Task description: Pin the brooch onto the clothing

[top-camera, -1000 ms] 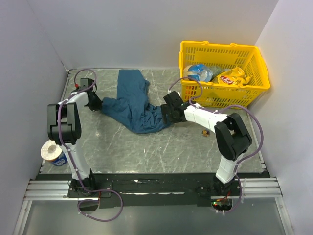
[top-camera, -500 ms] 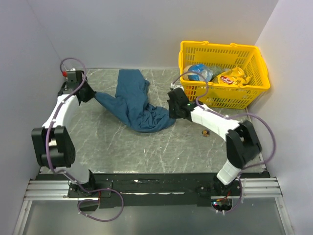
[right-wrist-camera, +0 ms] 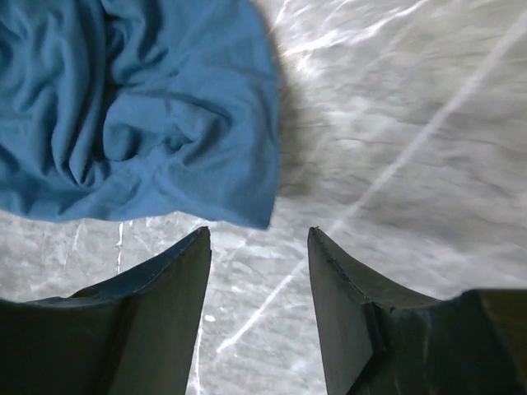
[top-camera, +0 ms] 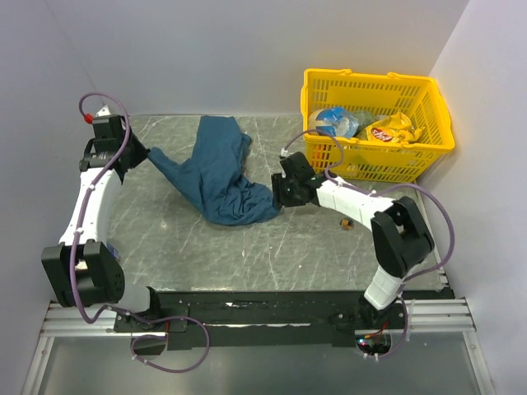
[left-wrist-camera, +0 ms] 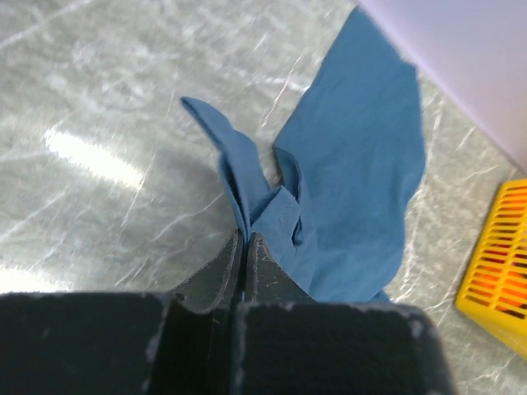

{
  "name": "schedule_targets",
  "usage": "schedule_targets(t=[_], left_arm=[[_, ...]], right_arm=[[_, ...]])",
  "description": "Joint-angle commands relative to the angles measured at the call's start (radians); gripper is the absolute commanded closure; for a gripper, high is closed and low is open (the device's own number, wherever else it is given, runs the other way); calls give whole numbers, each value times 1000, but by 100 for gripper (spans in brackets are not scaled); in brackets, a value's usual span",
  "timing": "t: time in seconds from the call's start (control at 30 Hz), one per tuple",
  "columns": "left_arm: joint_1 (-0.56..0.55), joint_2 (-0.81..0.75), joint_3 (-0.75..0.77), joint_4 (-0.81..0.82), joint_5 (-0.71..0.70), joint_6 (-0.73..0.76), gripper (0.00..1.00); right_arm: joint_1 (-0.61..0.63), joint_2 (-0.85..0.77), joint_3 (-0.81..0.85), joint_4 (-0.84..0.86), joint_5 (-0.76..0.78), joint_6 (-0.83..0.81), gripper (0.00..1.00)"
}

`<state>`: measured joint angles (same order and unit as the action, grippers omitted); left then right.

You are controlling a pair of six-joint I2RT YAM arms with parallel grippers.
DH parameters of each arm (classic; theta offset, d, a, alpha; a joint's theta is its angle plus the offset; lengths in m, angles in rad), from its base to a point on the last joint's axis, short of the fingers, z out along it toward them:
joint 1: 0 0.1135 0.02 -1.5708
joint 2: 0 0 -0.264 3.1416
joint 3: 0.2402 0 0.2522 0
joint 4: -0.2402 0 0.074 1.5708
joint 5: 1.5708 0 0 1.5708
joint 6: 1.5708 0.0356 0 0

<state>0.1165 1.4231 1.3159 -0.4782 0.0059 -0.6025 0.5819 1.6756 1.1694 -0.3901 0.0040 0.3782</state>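
The left pincer (left-wrist-camera: 245, 240) is clamped on a thin fold of the shirt (top-camera: 216, 169), which could slip under tension. The right pincer (right-wrist-camera: 257, 239), jaws apart and empty, sits at the shirt's 4 o'clock edge. Farther that way the brooch (top-camera: 347, 223) lies on the table (top-camera: 247, 247), where a careless sweep could knock it away.

The grey marbled table top (top-camera: 247, 247), veined with white streaks, was enclosed on three sides by plain pale panels: a back wall (top-camera: 247, 49), a left wall (top-camera: 33, 99) and a right wall (top-camera: 494, 107). A yellow plastic basket (top-camera: 370, 76) stood in the far right corner. Aluminium rails (top-camera: 272, 317) ran along the near edge. Light left a bright glare patch (left-wrist-camera: 86, 152) on the polished surface.
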Motion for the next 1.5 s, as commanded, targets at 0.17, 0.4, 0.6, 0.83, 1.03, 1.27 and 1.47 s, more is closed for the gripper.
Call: schedule_targets(t=[0.17,0.4,0.6,0.83,1.03,1.27,1.47], left_arm=[[8,-29,-37,-13,31,20,99],[8,-41,-12,-28,35,32,99],[9,-90,60,-49,52,52,99],[14,-203,210,-80,77,64,99],[12,-308,350,-89,112,79,99],[14,-398,436,-76,109,98,99],[14,-406,477,-65,146,81,99]], right_arm=[[-2,101,13,106,-147,39,43],[-7,131,19,143,-138,82,100],[-24,-62,33,94,-148,51,100],[-28,-333,170,-3,-171,-45,100],[-28,-526,217,8,-226,-111,100],[-28,-750,168,97,-266,-134,100],[-28,-797,187,111,-280,-145,100]])
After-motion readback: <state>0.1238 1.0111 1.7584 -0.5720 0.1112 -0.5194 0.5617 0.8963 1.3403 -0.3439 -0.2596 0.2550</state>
